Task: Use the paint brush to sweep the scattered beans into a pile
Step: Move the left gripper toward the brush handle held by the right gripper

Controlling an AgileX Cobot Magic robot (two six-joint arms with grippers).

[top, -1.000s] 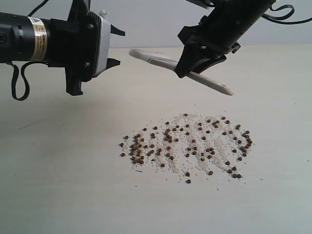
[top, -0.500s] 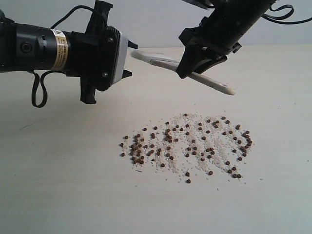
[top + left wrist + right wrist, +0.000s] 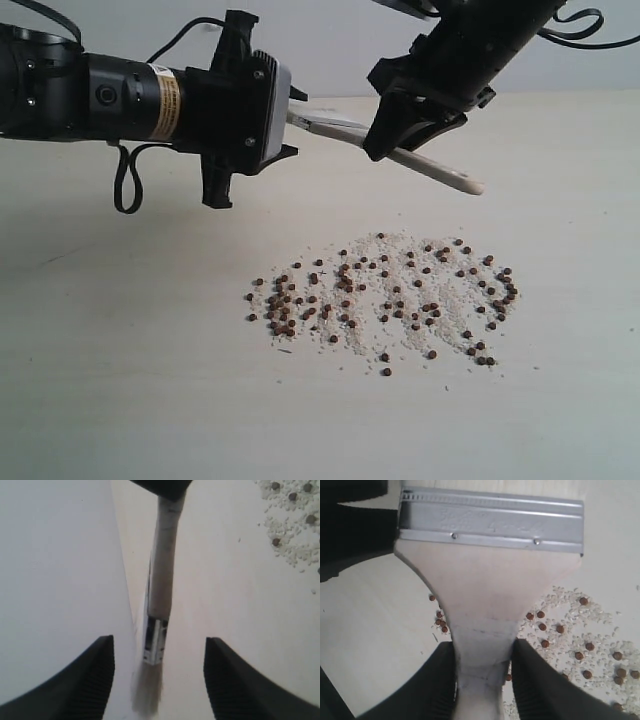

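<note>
The beans [image 3: 385, 305] lie where they were, a loose unswept patch among white crumbs on the near table [image 3: 120, 400]. Above and behind them, the left pincer [image 3: 296, 122] has slid across. It is released, its jaws wide on either side of the bristle end without touching it. The right pincer [image 3: 398, 140] stays clenched on the handle of the paint brush [image 3: 440, 170], which hangs in the air. This looks like a re-grip, so sweeping has not begun. There are one brush, two pincers and several dozen beans, too many to tally.

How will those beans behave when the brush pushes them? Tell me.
The beans look small and round, so they will probably roll ahead and stray sideways. Lying loose among white crumbs, they seem light; the crumbs may slow them slightly.
</note>
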